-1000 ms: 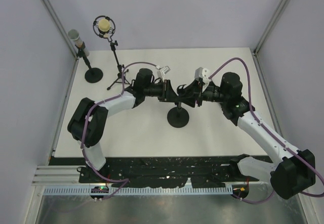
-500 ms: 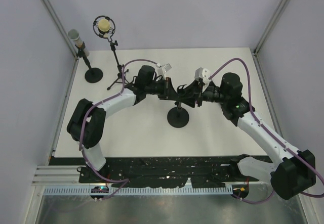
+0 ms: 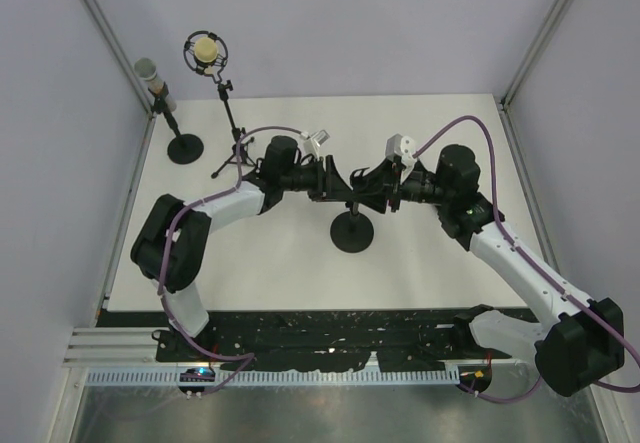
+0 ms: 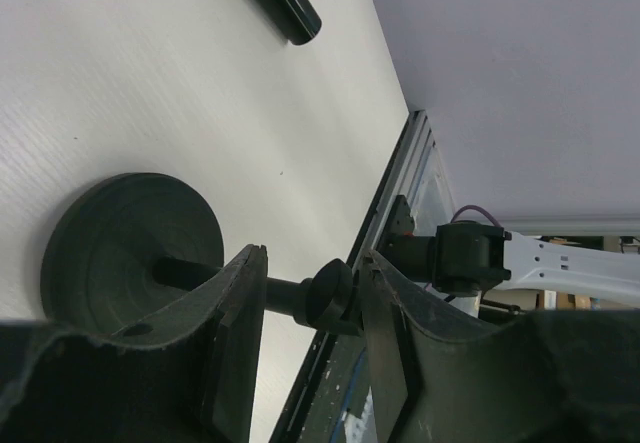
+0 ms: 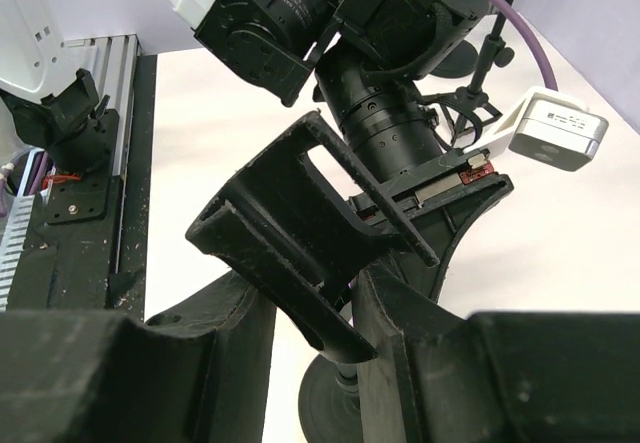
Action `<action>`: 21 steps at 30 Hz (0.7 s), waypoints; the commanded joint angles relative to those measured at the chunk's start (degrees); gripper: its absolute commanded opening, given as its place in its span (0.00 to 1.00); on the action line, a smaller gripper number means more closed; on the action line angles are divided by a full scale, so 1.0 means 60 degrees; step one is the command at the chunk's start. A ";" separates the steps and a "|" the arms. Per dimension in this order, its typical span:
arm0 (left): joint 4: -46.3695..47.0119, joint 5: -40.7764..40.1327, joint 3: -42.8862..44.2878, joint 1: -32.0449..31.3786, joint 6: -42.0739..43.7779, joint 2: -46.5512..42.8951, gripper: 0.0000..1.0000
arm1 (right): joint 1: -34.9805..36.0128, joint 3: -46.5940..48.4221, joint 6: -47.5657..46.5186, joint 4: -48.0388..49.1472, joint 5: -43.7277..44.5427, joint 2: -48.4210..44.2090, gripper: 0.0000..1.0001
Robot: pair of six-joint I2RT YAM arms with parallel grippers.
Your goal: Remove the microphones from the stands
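Observation:
A black stand with a round base (image 3: 352, 233) stands mid-table between my two arms. My right gripper (image 5: 315, 293) is shut on the stand's U-shaped clip (image 5: 290, 233), whose channel is empty. In the top view that right gripper (image 3: 373, 185) faces my left gripper (image 3: 335, 183) over the stand. My left gripper (image 4: 312, 263) is open around the stand's knob (image 4: 332, 293), with the base (image 4: 120, 253) behind it. A black cylinder end (image 4: 285, 8) lies on the table; I cannot tell whether it is the microphone.
At the back left stands a grey microphone (image 3: 148, 71) on a round-based stand (image 3: 185, 148). Beside it, a tripod stand (image 3: 228, 138) carries a yellow microphone in a shock mount (image 3: 205, 51). Frame posts rise at both back corners.
My left gripper's jaws closed around the knob and have spread apart again; its wrist shifted slightly left. The right arm and the stand have not moved.

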 commanded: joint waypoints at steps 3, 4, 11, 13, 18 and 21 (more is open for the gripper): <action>0.2183 0.0217 -0.0754 -0.0128 -0.1516 -0.0066 0.43 | -0.0062 -0.0160 -0.0100 0.0018 -0.0038 -0.0177 0.32; 0.2242 0.0202 -0.0827 -0.0128 -0.1560 -0.0109 0.43 | -0.0062 -0.0160 -0.0100 0.0032 -0.0038 -0.0177 0.32; 0.2316 -0.0354 -0.1297 -0.0114 -0.1780 -0.0402 0.42 | -0.0106 -0.0233 -0.0086 0.0076 -0.0023 -0.0206 0.32; 0.2228 -0.0486 -0.1282 -0.0128 -0.1809 -0.0461 0.40 | -0.0106 -0.0263 -0.0086 0.0091 -0.0023 -0.0177 0.31; 0.1556 -0.0765 -0.1107 -0.0128 -0.1620 -0.0578 0.22 | -0.0120 -0.0248 -0.0086 0.0106 -0.0053 -0.0162 0.31; 0.0868 -0.0940 -0.0887 -0.0114 -0.1313 -0.0651 0.08 | -0.0120 -0.0219 -0.0129 0.0077 -0.0097 -0.0176 0.30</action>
